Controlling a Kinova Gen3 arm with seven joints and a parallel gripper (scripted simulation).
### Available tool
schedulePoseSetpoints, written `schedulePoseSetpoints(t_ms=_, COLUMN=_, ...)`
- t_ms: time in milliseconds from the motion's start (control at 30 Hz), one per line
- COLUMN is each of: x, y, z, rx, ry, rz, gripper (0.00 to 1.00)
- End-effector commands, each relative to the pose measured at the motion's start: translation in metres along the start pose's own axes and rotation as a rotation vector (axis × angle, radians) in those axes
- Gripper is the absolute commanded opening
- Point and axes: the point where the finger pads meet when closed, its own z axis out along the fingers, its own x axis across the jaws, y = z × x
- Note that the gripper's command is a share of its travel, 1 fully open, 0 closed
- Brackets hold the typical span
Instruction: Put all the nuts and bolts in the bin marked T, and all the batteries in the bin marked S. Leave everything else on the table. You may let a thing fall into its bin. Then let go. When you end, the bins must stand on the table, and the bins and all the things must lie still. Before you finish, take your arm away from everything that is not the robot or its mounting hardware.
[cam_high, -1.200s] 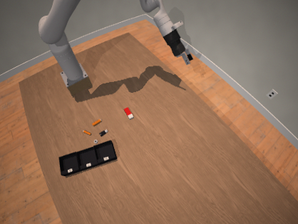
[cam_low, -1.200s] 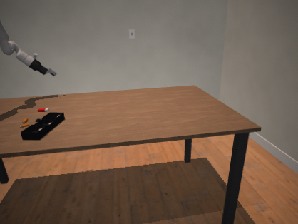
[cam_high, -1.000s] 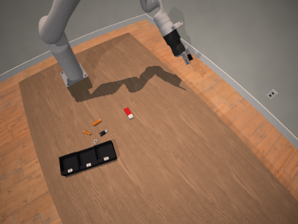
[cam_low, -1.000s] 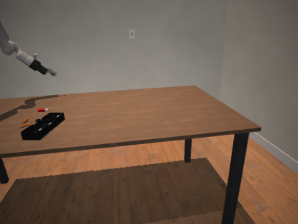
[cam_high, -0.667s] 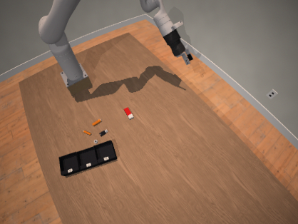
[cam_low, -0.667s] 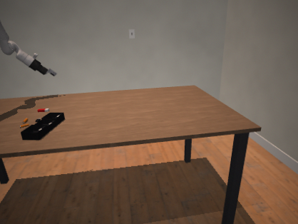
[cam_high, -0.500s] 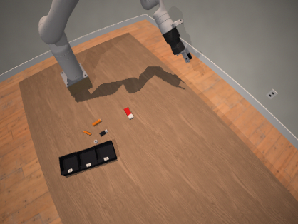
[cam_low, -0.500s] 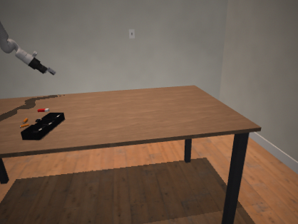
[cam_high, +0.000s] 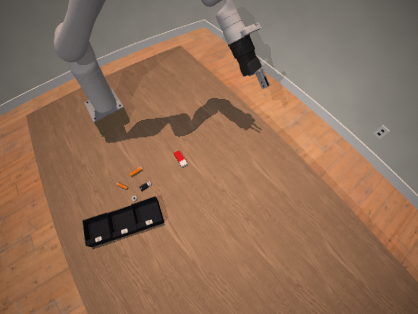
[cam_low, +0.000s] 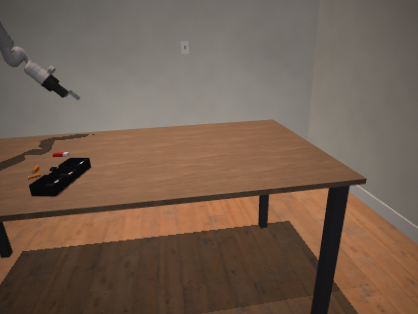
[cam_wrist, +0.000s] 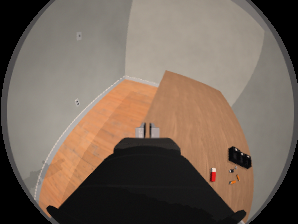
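Observation:
My gripper (cam_high: 263, 81) hangs high in the air beyond the table's far right edge, far from every object, with its fingers close together and nothing between them. It also shows in the exterior view (cam_low: 74, 96) and the wrist view (cam_wrist: 149, 127). A black bin row with three compartments (cam_high: 123, 225) stands on the table; its labels are too small to read. Just behind it lie a small nut (cam_high: 134, 198), a dark cylinder (cam_high: 145, 186) and two orange cylinders (cam_high: 135, 172) (cam_high: 122, 185). A red and white block (cam_high: 181, 158) lies further right.
The arm's base (cam_high: 102, 107) stands at the table's far left end. The bin row (cam_low: 60, 176) and the red block (cam_low: 61, 154) sit near the table's left end in the exterior view. A wall runs behind the gripper.

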Motion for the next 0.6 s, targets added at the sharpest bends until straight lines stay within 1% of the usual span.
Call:
schedulePoseSetpoints(t_ms=0, x=0.019, y=-0.006, z=0.007, rx=-0.012, ry=0.026, rz=0.058, gripper=0.31)
schedulePoseSetpoints(t_ms=100, x=0.043, y=-0.008, z=0.014, rx=-0.046, ry=0.076, rz=0.195, gripper=0.31)
schedulePoseSetpoints(t_ms=133, x=0.051, y=-0.008, z=0.017, rx=-0.053, ry=0.086, rz=0.222, gripper=0.31)
schedulePoseSetpoints(t_ms=200, x=0.067, y=-0.009, z=0.021, rx=-0.053, ry=0.086, rz=0.222, gripper=0.31)
schedulePoseSetpoints(t_ms=267, x=0.067, y=-0.009, z=0.021, rx=-0.053, ry=0.086, rz=0.222, gripper=0.31)
schedulePoseSetpoints(t_ms=400, x=0.099, y=-0.009, z=0.028, rx=-0.091, ry=0.155, rz=0.406, gripper=0.31)
schedulePoseSetpoints(t_ms=467, x=0.099, y=-0.009, z=0.028, rx=-0.091, ry=0.155, rz=0.406, gripper=0.31)
schedulePoseSetpoints(t_ms=500, x=0.107, y=-0.008, z=0.03, rx=-0.097, ry=0.165, rz=0.434, gripper=0.31)
schedulePoseSetpoints(t_ms=567, x=0.12, y=-0.008, z=0.032, rx=-0.097, ry=0.165, rz=0.434, gripper=0.31)
